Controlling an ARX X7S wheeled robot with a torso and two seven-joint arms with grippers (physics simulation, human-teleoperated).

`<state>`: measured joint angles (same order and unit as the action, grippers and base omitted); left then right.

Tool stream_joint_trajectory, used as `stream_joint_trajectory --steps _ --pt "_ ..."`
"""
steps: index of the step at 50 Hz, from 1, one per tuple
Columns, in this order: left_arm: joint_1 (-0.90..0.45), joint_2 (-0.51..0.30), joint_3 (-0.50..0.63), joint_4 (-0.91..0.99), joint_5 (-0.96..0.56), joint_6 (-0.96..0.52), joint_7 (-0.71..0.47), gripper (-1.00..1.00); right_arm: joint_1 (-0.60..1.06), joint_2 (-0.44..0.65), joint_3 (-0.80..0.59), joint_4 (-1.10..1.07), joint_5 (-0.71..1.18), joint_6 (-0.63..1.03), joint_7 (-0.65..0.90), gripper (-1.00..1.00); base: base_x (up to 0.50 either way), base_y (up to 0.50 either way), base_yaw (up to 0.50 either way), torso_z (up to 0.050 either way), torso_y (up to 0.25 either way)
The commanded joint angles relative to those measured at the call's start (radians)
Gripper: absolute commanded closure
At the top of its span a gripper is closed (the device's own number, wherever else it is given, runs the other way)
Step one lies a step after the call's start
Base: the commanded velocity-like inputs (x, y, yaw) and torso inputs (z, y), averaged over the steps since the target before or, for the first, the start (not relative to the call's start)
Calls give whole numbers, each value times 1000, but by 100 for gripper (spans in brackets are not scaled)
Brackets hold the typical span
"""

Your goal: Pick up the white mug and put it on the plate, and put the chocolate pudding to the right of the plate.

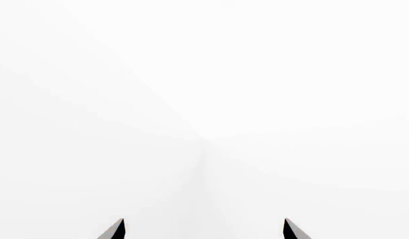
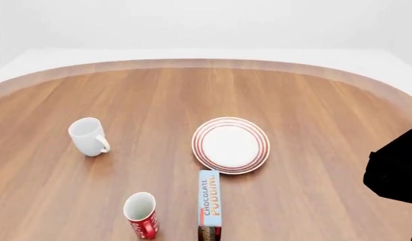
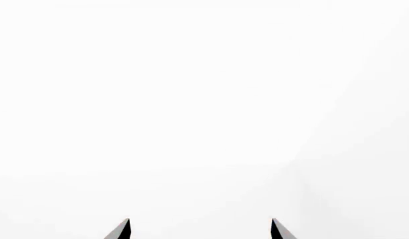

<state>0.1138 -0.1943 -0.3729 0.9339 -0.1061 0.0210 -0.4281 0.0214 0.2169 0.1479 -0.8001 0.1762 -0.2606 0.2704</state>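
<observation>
Both hands, left hand (image 1: 203, 230) and right hand (image 3: 199, 230), hang spread and empty, well apart from the glossy white ceramic mug (image 2: 89, 136), probably rigid, slick and breakable, best pinched across its rim.

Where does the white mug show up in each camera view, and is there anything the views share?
Head view: the white mug stands left of the plate, handle toward the camera.
Left wrist view: not in it, only white background past the pincer tips.
Right wrist view: not in it either.
Shared landmark: none on the table; just plain white surroundings.

Your chocolate pudding (image 2: 210, 205) runs off the head view's edge; each claw shows only fingertips.
</observation>
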Motion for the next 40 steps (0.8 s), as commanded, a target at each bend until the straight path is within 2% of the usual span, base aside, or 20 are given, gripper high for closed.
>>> stream_joint_trajectory --steps 1,40 --pt "13 13 -21 -2 8 16 14 -100 -4 -8 6 -6 -27 0 -19 -100 500 0 0 0 0" --pt "22 -7 9 -14 20 24 -13 -100 -11 13 -20 16 -31 -29 -2 -100 500 2 0 0 1"
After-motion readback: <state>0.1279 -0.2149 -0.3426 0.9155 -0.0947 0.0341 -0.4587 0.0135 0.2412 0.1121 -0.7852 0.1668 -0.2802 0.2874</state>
